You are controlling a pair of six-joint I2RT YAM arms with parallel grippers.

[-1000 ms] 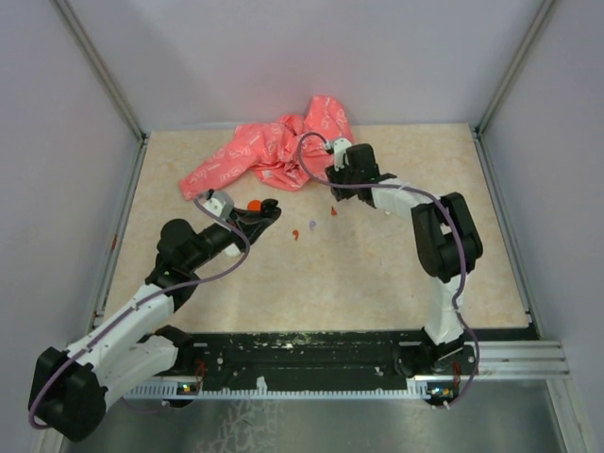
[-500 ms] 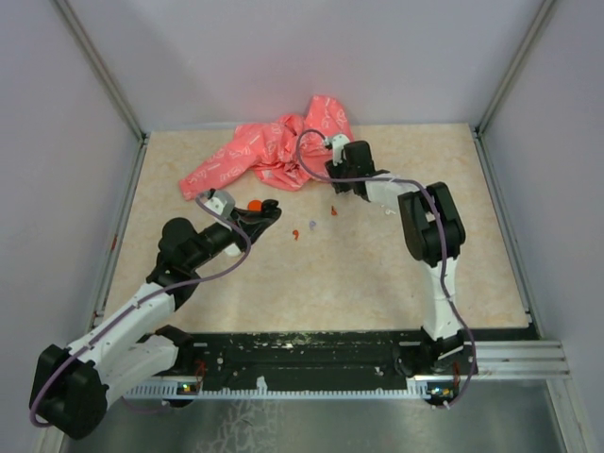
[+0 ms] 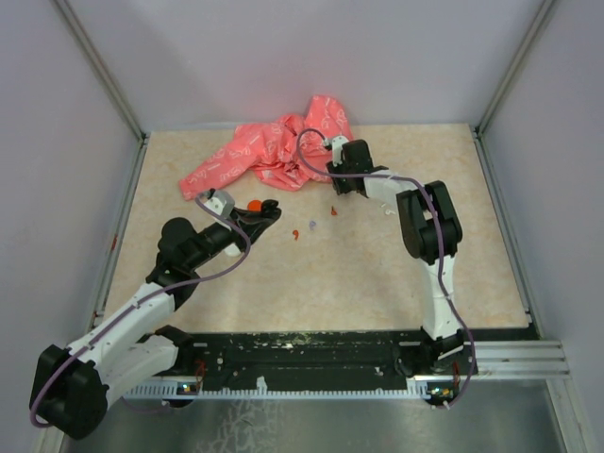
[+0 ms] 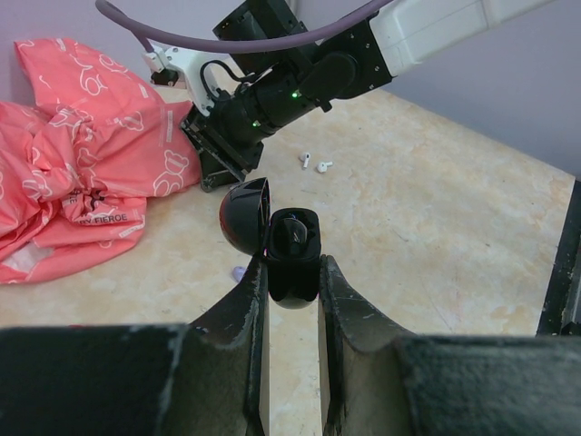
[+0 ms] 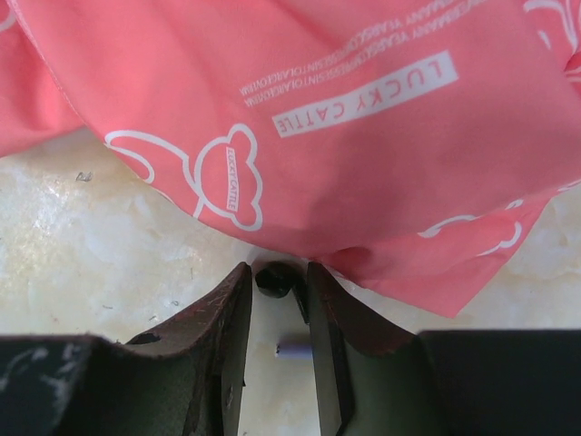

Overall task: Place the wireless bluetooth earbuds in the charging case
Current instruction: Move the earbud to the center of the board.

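My left gripper (image 3: 267, 209) is shut on the charging case (image 3: 254, 205), which looks black from above. In the left wrist view the gripper (image 4: 292, 265) pinches the case's dark body (image 4: 293, 247), and the lid (image 4: 242, 216) hangs open to the left. Two tiny red earbuds (image 3: 333, 210) (image 3: 295, 235) lie on the table between the arms. My right gripper (image 3: 332, 182) is low at the edge of the pink cloth (image 3: 269, 151). In the right wrist view its jaws (image 5: 277, 274) are nearly closed on a small dark piece (image 5: 273, 279), right against the cloth (image 5: 345, 118).
A lavender piece (image 3: 311, 226) lies near the red pieces. Two small white earbuds (image 4: 314, 163) lie on the table behind the right gripper and show as white specks from above (image 3: 390, 209). Grey walls enclose the table on three sides.
The right arm has folded its elbow in toward the middle, and its gripper has shifted slightly toward the cloth. The left arm and the case have not moved.
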